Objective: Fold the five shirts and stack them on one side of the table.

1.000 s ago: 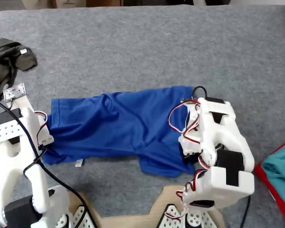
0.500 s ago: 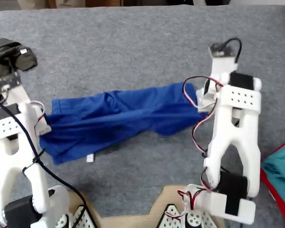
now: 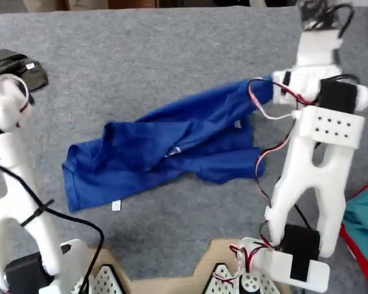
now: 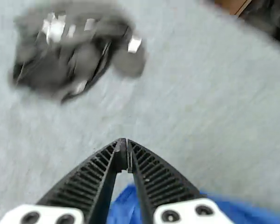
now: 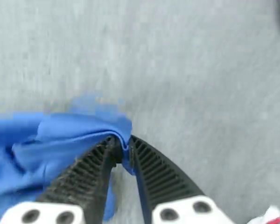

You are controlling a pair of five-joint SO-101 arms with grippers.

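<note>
The right tool (image 5: 123, 148) is clamping a folded edge of the blue shirt (image 3: 172, 147), with its jaws nearly closed on the fabric. That end of the shirt is sitting toward the far right of the grey tabletop (image 3: 172, 55). The rest is lying crumpled across the middle, running toward the near left. The left tool (image 4: 125, 157) is hovering above the tabletop with its tips touching and appears to be gripping nothing. A dark garment (image 3: 15, 64) is lying at the far left edge. A teal garment (image 3: 363, 215) is resting at the right edge.

Bright even light from above, faint soft shadow under the blue shirt (image 3: 172, 147)
</note>
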